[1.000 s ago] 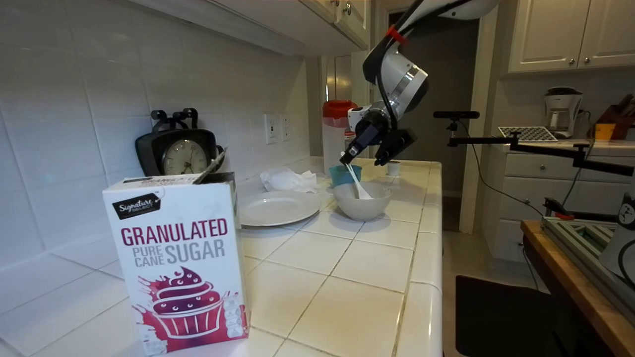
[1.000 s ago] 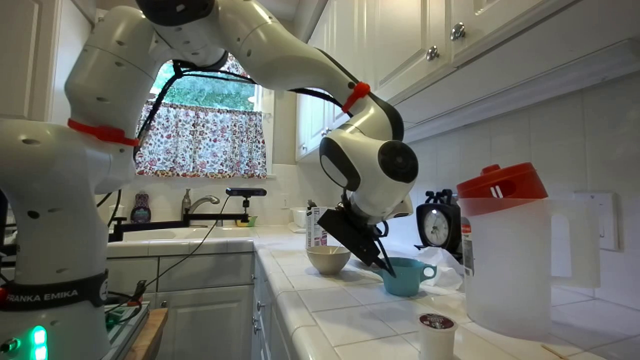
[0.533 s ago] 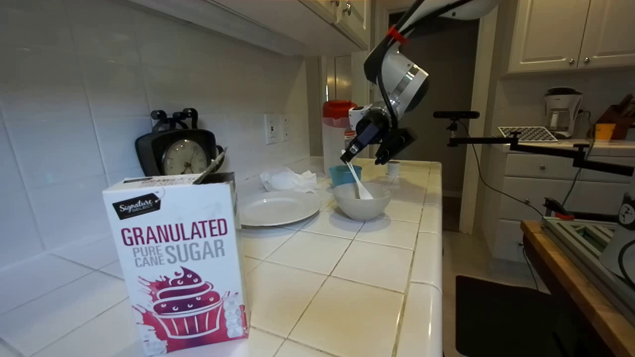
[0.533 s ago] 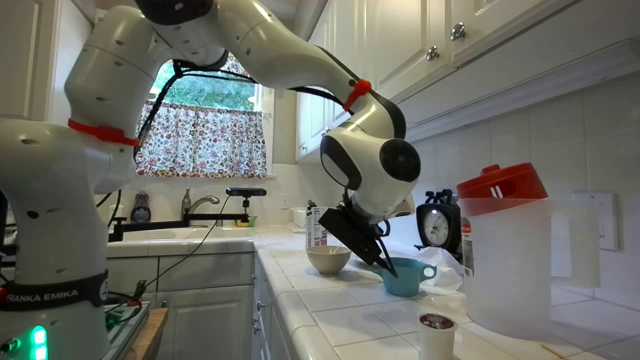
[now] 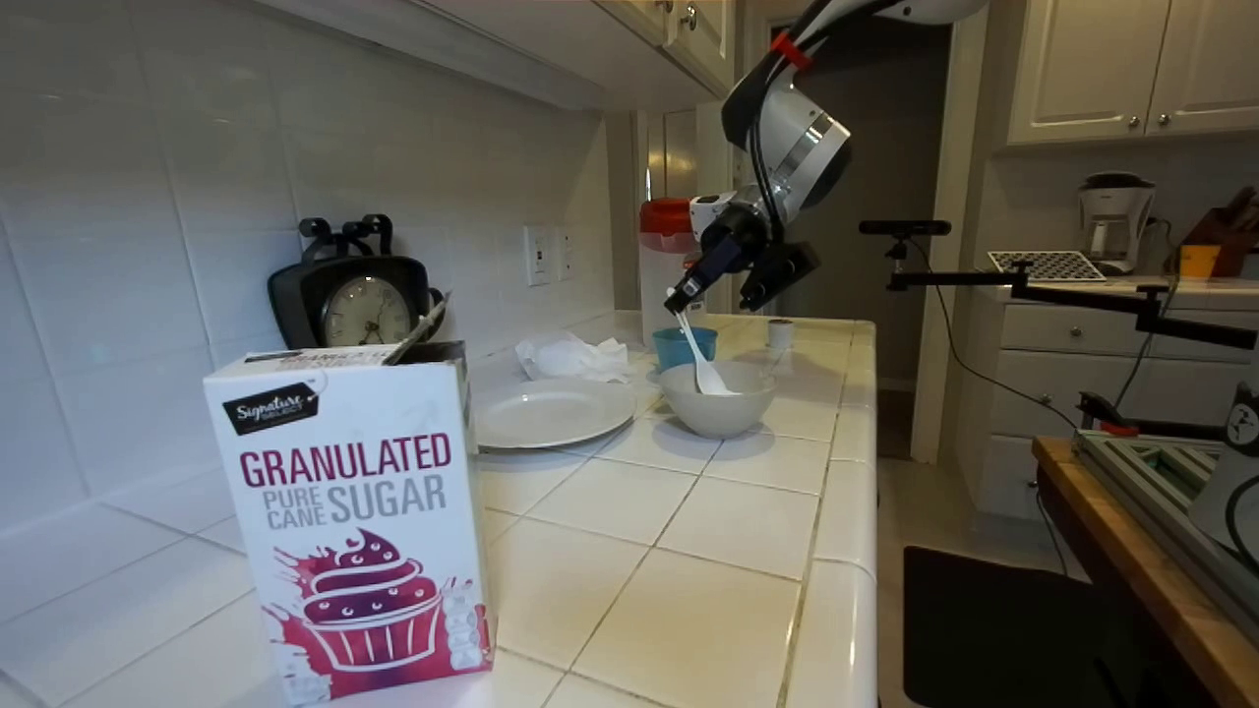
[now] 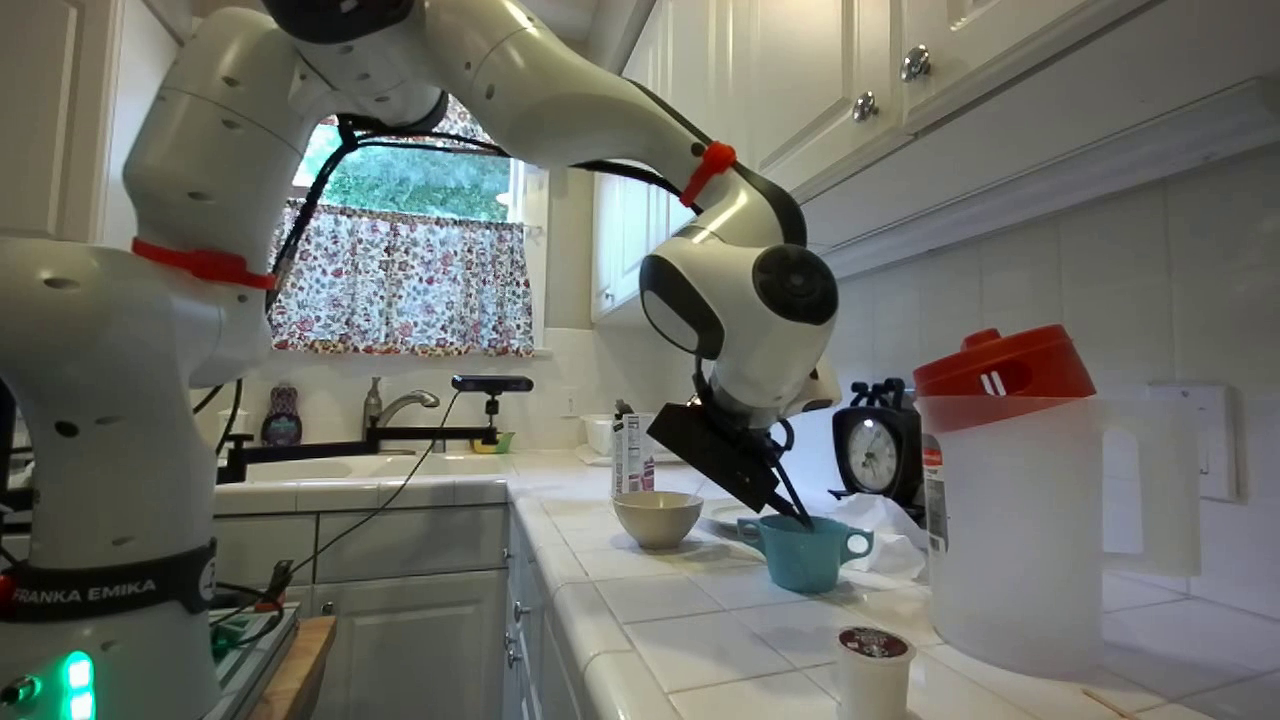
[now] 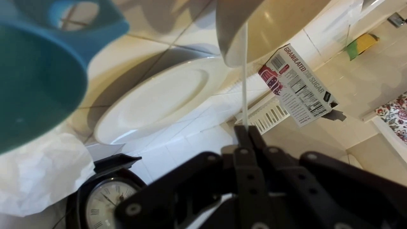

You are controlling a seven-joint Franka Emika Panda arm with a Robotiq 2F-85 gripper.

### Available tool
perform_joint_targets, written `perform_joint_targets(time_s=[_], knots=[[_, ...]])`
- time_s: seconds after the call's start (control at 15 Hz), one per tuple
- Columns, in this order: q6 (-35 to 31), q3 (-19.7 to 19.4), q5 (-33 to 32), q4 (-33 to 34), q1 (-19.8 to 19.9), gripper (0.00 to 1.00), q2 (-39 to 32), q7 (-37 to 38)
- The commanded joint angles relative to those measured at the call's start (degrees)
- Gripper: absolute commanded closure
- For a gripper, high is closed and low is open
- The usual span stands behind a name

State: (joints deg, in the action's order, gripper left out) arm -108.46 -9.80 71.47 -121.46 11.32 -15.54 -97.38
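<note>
Gripper slightly higher than before — tight on the white spoon — its head in the bowl.

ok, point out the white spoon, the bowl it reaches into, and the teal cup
White spoon point(image 7: 244, 79): wrist view, on the middle of the handle.
Bowl point(image 6: 657, 526): an exterior view, on the outer wall.
Teal cup point(image 6: 806, 563): an exterior view, on the outer wall.

Arm arched fwd w/ wrist bent dn, hand pinched tight.
</note>
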Motion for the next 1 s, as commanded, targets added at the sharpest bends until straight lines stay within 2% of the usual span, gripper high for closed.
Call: perform_joint_targets(time_s=[0.0,0.4,0.93], knots=[[-3.67,0.6,0.53,-0.99,-0.88,0.99,1.19,-1.85],[-6.8,1.9,0.48,-1.09,-2.13,0.99,0.78,-1.77],[-1.88,2.17,-0.14,-0.82,-1.69,0.99,-0.57,-0.71]])
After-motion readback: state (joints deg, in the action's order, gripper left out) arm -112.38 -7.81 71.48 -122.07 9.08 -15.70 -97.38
